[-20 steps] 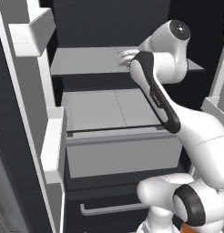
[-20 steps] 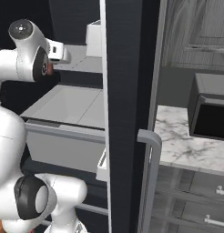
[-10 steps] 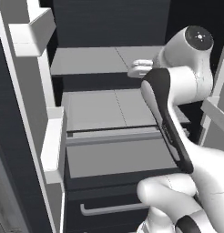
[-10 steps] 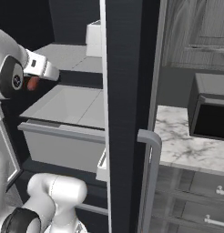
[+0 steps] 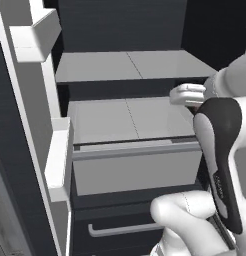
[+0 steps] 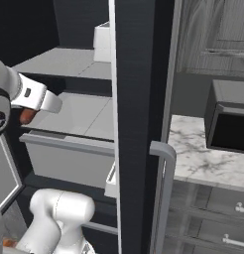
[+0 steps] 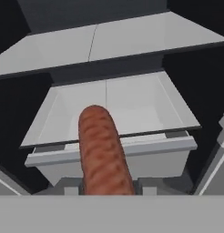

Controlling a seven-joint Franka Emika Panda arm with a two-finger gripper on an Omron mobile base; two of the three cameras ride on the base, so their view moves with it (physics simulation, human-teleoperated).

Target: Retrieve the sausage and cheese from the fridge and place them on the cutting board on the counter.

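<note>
**Ana:** Dark fridge interior up front: the tall black French-door fridge [image 5: 145, 30] stands open, pale grey shelves [image 5: 130, 65] above and a pale grey pull-out drawer [image 5: 135, 165] below them. Its right door [image 6: 139, 99], edge-on in the right base view, carries a long grey vertical handle [image 6: 166, 188].

**Ben:** And the tabletop?

**Ana:** Past that door, a strip of white-grey veined marble tabletop [image 6: 203, 158] over grey wood cabinets, with a dark box-like thing [image 6: 230, 124] on it that I can't identify. I can't make out the cutting board from here.

**Ben:** Where's the sausage?

**Ana:** The small reddish-brown cylindrical sausage [image 7: 102, 150] rises between the finger tips in the hand view, hanging in front of the drawer. In the right base view a bit of it [image 6: 27, 116] peeks out under the white tool [image 6: 37, 101].

**Ben:** So the tool is clenched on it?

**Ana:** Yes, grasping the sausage near one end, with the link clear of the shelves.

**Ben:** Progress?

**Ana:** My judgement: roughly the first quarter. The sausage is picked and out of the fridge but not yet carried to the board. The cheese isn't visible on the shelves I can see, so fetching it is still ahead, as is placing both.
</note>
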